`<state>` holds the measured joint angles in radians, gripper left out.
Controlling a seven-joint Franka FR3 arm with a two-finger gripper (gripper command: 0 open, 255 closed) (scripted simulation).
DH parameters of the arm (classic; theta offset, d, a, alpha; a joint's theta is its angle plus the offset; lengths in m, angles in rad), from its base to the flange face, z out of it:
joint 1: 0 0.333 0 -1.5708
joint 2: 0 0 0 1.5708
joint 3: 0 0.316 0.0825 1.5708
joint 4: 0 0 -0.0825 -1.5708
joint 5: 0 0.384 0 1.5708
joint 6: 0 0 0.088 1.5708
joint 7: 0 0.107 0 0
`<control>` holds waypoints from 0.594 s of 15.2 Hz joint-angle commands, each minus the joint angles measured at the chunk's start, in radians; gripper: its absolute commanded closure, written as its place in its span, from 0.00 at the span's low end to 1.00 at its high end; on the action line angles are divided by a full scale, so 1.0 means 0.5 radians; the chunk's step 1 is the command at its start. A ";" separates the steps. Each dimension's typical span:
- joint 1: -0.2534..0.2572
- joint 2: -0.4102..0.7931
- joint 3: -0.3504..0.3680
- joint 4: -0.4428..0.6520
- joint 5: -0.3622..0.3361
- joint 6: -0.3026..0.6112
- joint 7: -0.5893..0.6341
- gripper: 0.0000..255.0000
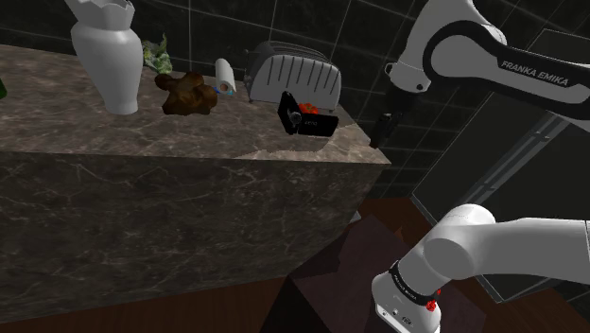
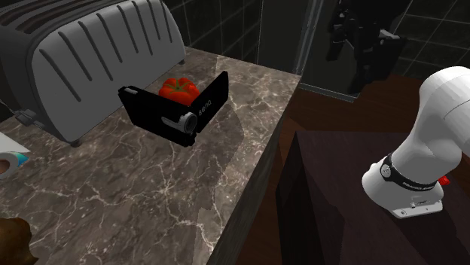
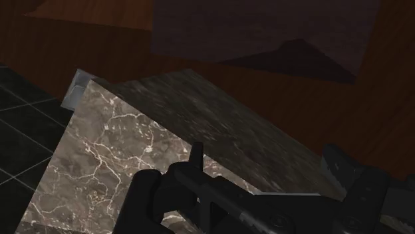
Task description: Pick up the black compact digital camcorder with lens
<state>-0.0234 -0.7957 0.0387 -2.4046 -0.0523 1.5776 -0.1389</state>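
Plainly, the black camcorder sits near the end corner of the marbled surface, just before the grey toaster, side screen flipped open. The claw hangs beyond that end — off the surface, to the shoulder view's right of the camcorder; parted or closed, I cannot tell. Reaching it likely means travelling leftward in that view, across the body's long axis.

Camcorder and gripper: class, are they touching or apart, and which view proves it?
Apart. The shoulder view shows bare counter between the gripper and the camcorder.
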 commanded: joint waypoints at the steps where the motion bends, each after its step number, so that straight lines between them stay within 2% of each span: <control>1: 0.000 0.000 0.000 0.000 0.000 0.000 0.000 0.00; 9: -0.019 0.627 0.091 0.353 0.044 0.289 0.188 0.00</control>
<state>-0.0324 -0.5272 0.0768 -2.2590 -0.0328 1.7068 -0.0594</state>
